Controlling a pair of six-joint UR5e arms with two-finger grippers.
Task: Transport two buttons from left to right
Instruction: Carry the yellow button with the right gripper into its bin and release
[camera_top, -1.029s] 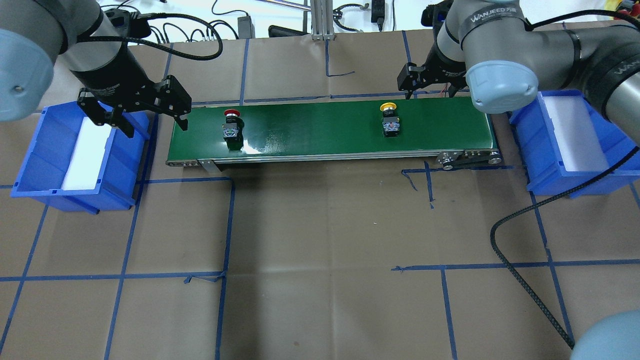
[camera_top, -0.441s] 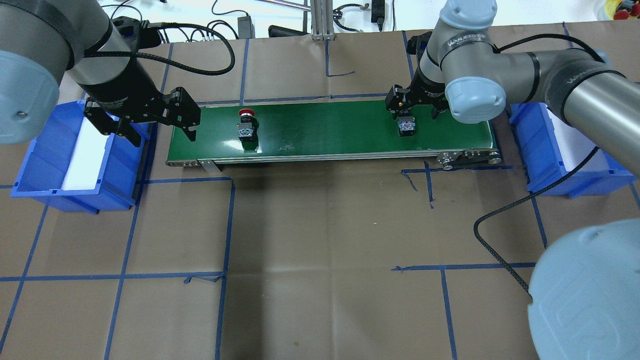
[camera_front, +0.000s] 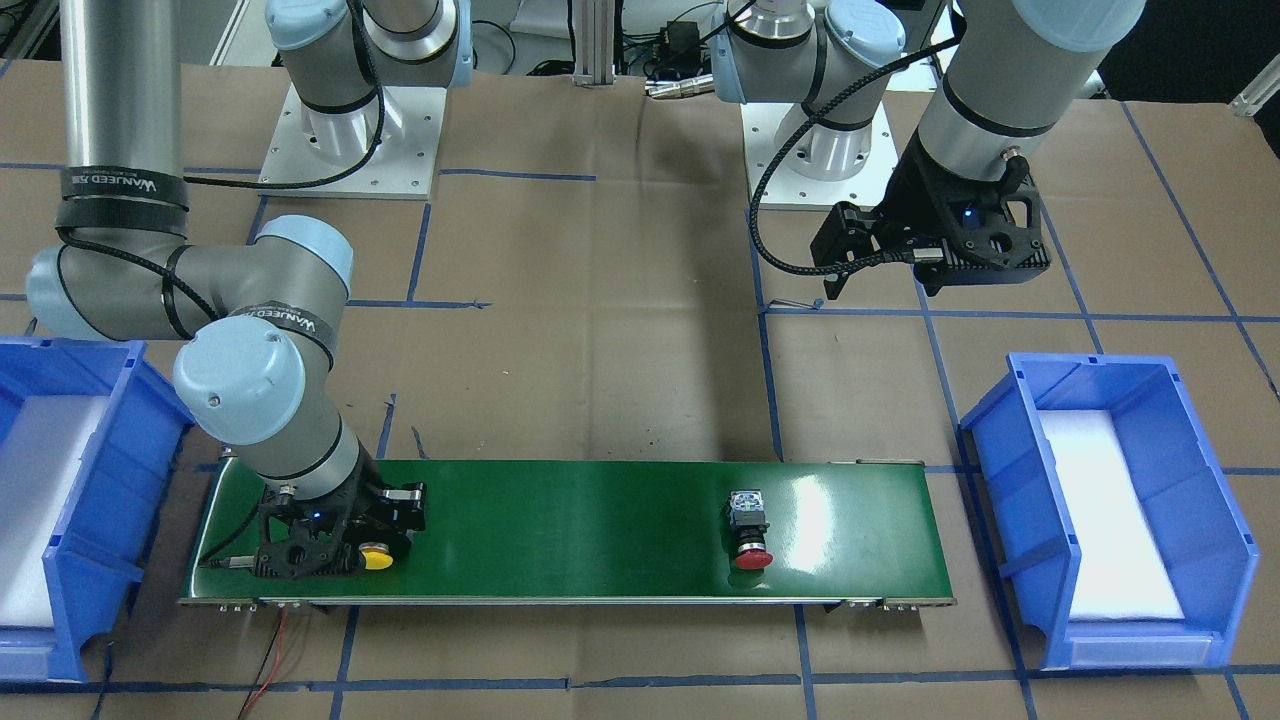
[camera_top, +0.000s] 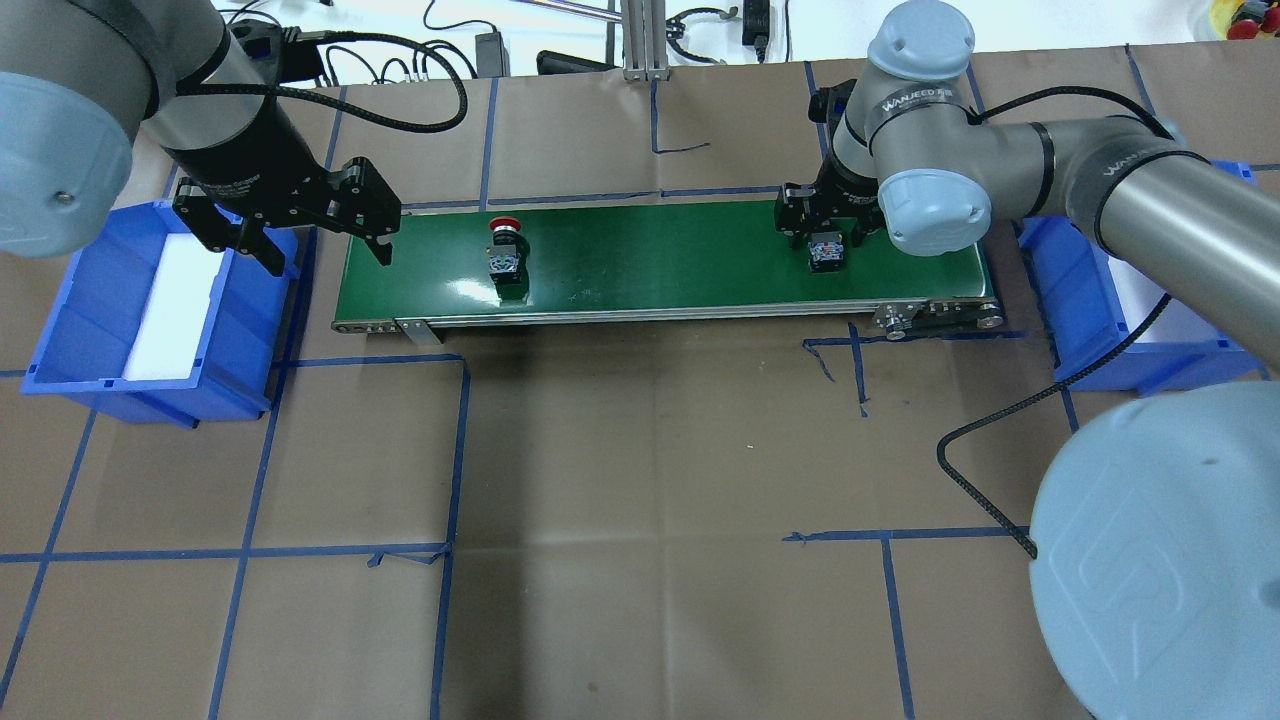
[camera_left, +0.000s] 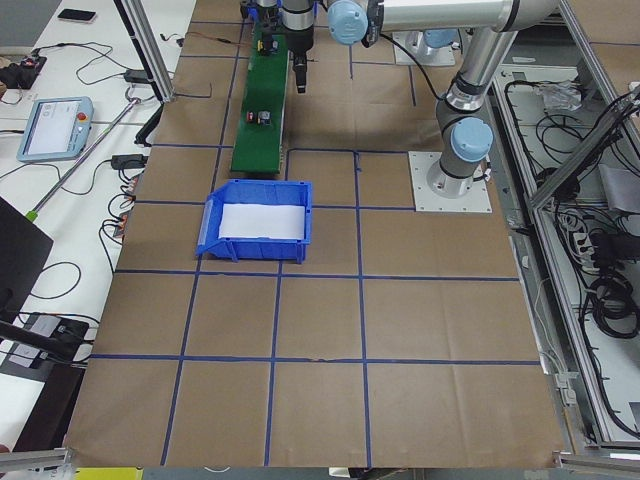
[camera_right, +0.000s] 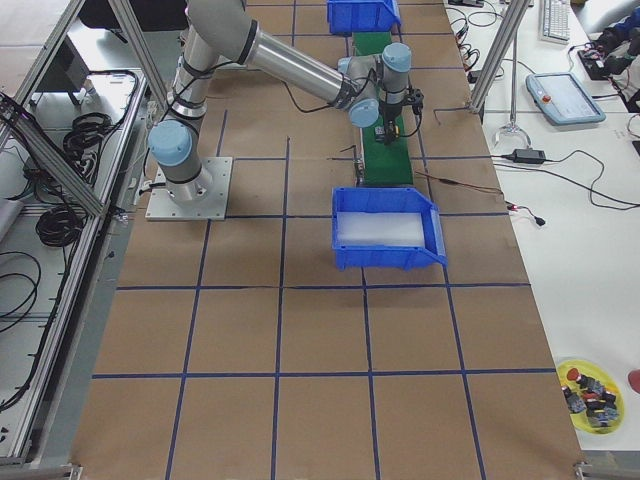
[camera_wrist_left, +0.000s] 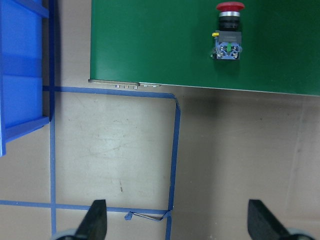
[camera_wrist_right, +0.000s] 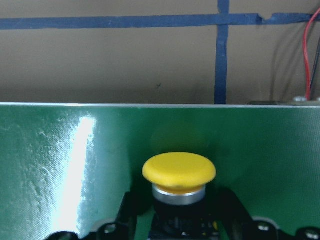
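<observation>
The red button (camera_top: 505, 255) lies on its side on the left part of the green belt (camera_top: 660, 260), and in the left wrist view the red button (camera_wrist_left: 228, 30) sits near the top. The yellow button (camera_top: 826, 250) lies near the belt's right end. My right gripper (camera_top: 828, 222) is low over it, open, with a finger on either side of its body. The right wrist view shows the yellow button's (camera_wrist_right: 179, 172) cap close up between the dark fingers. My left gripper (camera_top: 328, 255) hangs open and empty above the table paper beside the belt's left part.
A blue bin (camera_top: 80, 300) with a white liner stands left of the belt. Another blue bin (camera_top: 1130, 370) stands at the right, partly behind my right arm. Blue tape lines cross the brown paper table top. A black cable (camera_top: 985, 430) loops near the right front.
Both buttons have slid to the right along the belt. My right gripper came down and to the left over the yellow button. My left gripper shifted slightly to the right.
</observation>
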